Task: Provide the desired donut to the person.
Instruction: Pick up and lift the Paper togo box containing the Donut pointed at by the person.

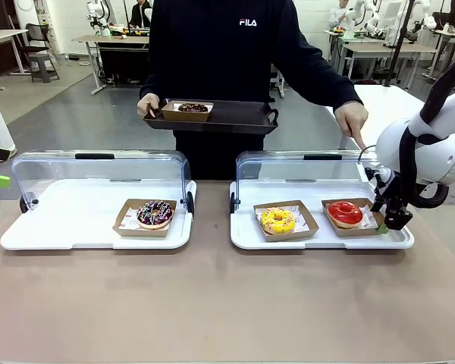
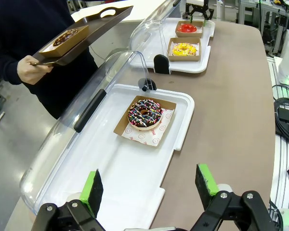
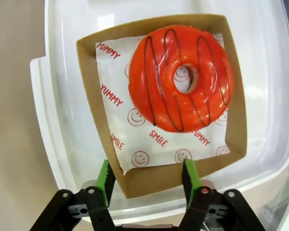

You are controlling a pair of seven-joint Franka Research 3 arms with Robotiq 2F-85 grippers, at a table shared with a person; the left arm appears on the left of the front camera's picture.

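Note:
The person [image 1: 212,53] stands at the far side, one hand holding a black serving tray [image 1: 235,120] that carries a boxed chocolate donut [image 1: 192,108]. Their other hand [image 1: 353,121] points down over the right case. A red-glazed donut [image 3: 180,77] lies in a brown card box [image 3: 106,96] at that case's right end. My right gripper [image 3: 148,175] hangs low at the box's near corner, its green fingers nearly shut on either side of the rim; it also shows beside the box [image 1: 389,218]. My left gripper [image 2: 149,185] is open above the left case's near end.
A sprinkled chocolate donut [image 2: 144,113] sits boxed in the left white case [image 1: 61,220]. A yellow donut [image 1: 277,220] sits boxed left of the red one in the right case [image 1: 246,227]. Both clear lids [image 1: 98,171] stand raised at the back. Bare brown table [image 1: 212,303] lies in front.

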